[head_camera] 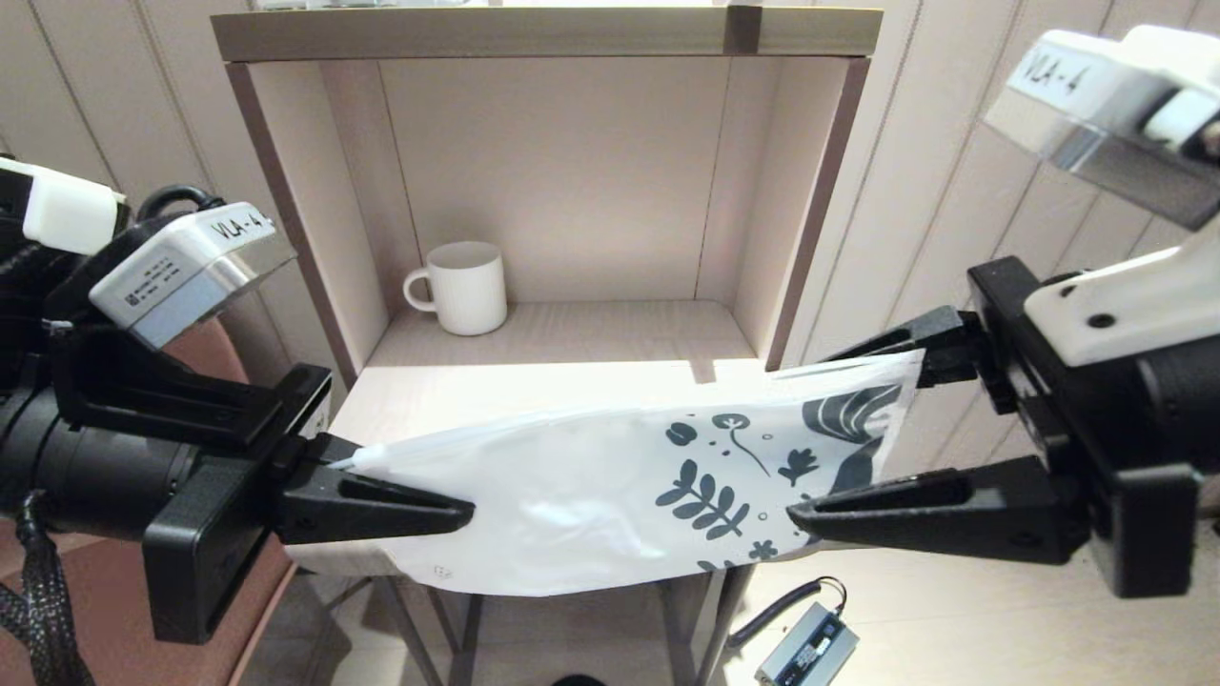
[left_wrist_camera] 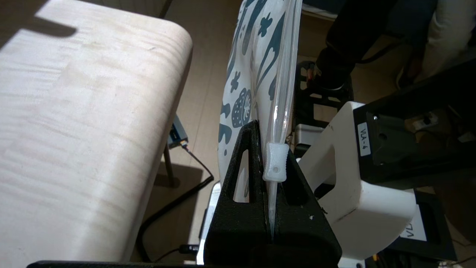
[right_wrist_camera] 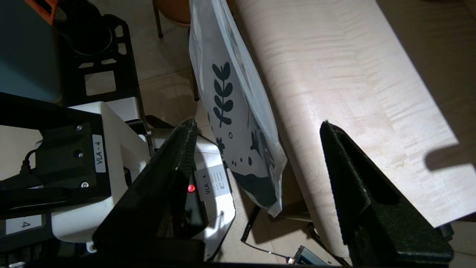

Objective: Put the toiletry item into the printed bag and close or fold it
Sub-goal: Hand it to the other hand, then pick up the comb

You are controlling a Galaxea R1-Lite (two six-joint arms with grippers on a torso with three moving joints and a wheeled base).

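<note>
A pale wooden shelf unit [head_camera: 534, 191] stands against the far wall, its lower board reaching toward the robot like a small table [head_camera: 534, 391]. Across that board's near edge hangs the printed bag [head_camera: 610, 486], stretched sideways in the air with its dark-blue leaf print at the right end. The left gripper [head_camera: 419, 510] holds the bag's plain left end: its fingers are pressed together on the zip track, with the small white slider [left_wrist_camera: 275, 162] sitting right at their tips — a hold that keeps the bag up by itself. The right gripper [head_camera: 848, 433] is at the printed end with fingers spread wide, one above and one below the bag's corner, gripping nothing. A white mug [head_camera: 462, 286] stands well back on the shelf, left of centre. No toiletry item can be made out — whether one is inside the bag cannot be told.
</note>
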